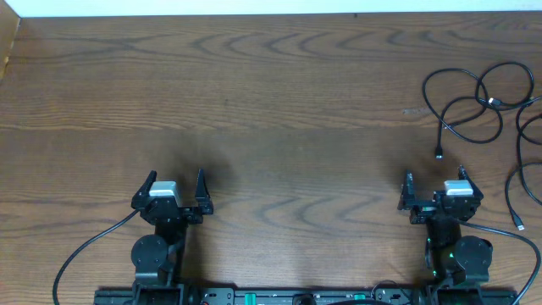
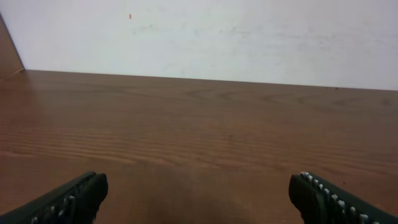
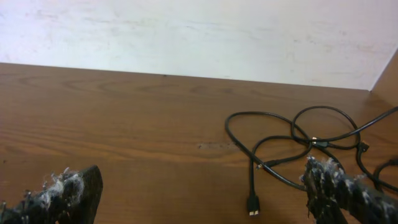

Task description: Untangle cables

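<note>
Brown wood grain runs across the desk [image 1: 254, 93], and the thin black cables [image 1: 491, 102] lie at its far right side, well apart from the left pincer [image 1: 176, 178] and ahead and to the right of the right pincer [image 1: 435, 180]. From overhead they form several overlapping loops that cross one another, with one plug end [image 1: 439, 154] trailing back toward the right pincer without touching it. Another strand [image 1: 511, 195] runs down the right edge of the view (partly cut off there). The right pincer is spread wide and grasps nothing. In its wrist view the loops lie flat on the wood ahead of its frayed, fuzzy fingers [image 3: 71, 193], and the plug end is the nearest part. The left pincer is likewise released, jaws wide apart and holding nothing. It faces the wood grain and a white wall [image 2: 217, 37] beyond the desk's far edge.
</note>
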